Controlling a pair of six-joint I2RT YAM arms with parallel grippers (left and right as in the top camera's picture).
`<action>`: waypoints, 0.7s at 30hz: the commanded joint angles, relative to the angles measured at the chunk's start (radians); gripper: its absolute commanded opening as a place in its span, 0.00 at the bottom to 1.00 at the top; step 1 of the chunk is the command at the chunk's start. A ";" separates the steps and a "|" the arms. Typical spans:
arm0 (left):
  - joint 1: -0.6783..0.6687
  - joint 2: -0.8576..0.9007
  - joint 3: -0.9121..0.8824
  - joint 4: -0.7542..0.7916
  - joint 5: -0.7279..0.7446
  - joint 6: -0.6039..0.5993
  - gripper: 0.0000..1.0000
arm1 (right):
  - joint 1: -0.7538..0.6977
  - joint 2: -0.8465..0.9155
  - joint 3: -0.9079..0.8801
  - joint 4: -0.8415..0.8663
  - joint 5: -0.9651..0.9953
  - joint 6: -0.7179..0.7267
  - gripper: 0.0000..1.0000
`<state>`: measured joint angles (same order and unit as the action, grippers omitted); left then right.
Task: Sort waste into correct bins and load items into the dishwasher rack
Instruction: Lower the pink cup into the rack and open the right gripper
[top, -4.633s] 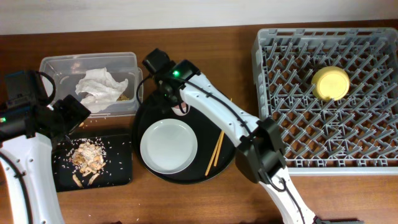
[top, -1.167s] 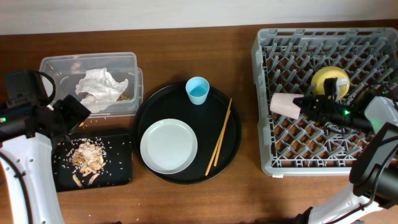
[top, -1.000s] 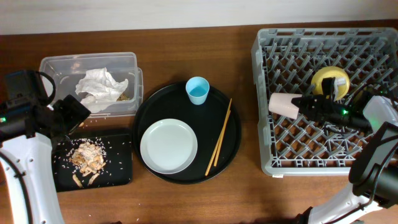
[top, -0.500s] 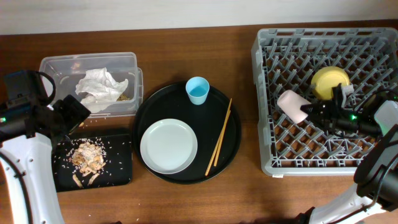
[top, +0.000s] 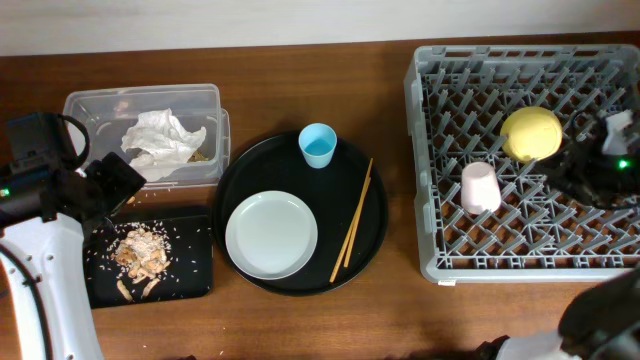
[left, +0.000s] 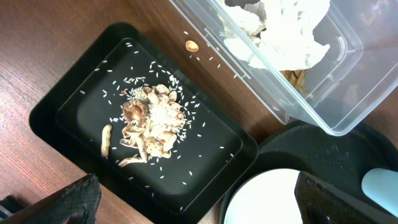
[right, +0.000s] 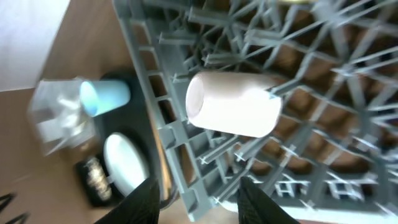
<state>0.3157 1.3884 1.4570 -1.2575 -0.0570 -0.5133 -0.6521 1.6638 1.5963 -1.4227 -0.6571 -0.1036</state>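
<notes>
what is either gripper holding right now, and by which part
Nothing. The left gripper is open and empty; the right gripper is open, with the pink cup lying in the rack, clear of it.

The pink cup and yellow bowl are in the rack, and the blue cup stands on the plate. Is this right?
No. The overhead view shows the blue cup on the round black tray, beside the plate; the rest holds.

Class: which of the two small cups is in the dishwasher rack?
The pink cup, in the grey rack; the light-blue cup stands on the round black tray.
</notes>
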 joint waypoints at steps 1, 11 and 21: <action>0.005 -0.013 0.008 -0.001 -0.003 0.006 0.99 | 0.066 -0.072 0.013 0.032 0.138 0.126 0.42; 0.005 -0.013 0.008 -0.001 -0.003 0.006 0.99 | 0.386 0.011 0.012 0.166 0.489 0.304 0.08; 0.005 -0.013 0.008 -0.001 -0.003 0.006 0.99 | 0.449 0.234 0.012 0.175 0.515 0.304 0.04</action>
<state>0.3157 1.3884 1.4570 -1.2575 -0.0566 -0.5133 -0.2066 1.8713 1.5990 -1.2476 -0.1726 0.1860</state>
